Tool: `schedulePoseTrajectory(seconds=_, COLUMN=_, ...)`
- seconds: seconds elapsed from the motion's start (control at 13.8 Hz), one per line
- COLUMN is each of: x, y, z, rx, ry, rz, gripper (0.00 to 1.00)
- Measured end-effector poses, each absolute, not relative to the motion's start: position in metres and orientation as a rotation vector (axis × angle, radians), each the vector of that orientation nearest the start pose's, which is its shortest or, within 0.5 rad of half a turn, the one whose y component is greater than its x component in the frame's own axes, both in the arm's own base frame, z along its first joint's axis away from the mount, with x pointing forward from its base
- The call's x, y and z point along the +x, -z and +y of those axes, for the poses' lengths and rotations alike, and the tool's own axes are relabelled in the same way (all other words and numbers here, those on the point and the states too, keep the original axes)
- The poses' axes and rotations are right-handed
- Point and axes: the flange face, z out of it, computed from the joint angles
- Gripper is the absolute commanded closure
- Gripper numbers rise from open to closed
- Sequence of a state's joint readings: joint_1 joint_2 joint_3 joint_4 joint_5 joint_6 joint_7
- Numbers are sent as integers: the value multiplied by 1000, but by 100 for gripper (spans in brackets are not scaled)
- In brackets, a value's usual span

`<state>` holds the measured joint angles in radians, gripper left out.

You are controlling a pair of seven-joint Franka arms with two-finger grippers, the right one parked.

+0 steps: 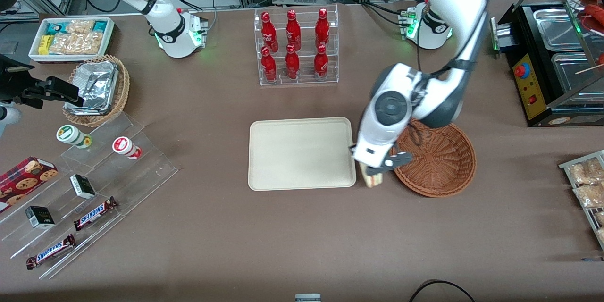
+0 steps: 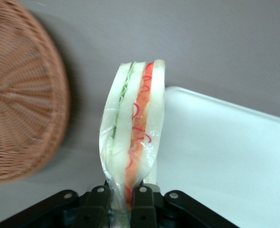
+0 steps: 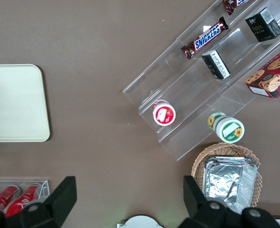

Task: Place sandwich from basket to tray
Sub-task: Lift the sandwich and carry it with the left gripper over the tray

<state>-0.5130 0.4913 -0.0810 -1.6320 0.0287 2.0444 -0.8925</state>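
Aloft — pincer [image 2: 121, 197] clamps sandwich [image 2: 133, 128] between basket [image 1: 436, 160] and tray [image 1: 302, 153].

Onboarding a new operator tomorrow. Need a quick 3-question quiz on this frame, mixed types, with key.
1. True or false: the sandwich lies in the wicker basket.
2. Multiple choice: the left gripper is (A) open over the cola bottles, (B) shut on the sandwich, between basket and tray, (C) resting empty on the tray.
3. Fill in: the tray currently holds ____ items.

Key:
1. False. The gripper holds it, outside the basket.
2. B. The wrist view shows the fingers pinching the wrapped wedge.
3. No items; its surface is bare.
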Motion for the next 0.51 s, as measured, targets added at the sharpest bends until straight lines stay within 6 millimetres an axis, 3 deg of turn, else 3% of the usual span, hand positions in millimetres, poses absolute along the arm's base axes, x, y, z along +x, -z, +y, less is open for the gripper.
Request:
schedulePoseTrajectory(seconds=0.22, x=546, y=-314, z=-430, rx=-3079, ry=-92, rz=-410, gripper=100)
schedulePoseTrajectory(seconds=0.51, x=520, y=-277, z=-502, rx=-3083, ry=-98, rz=-377, gripper=100)
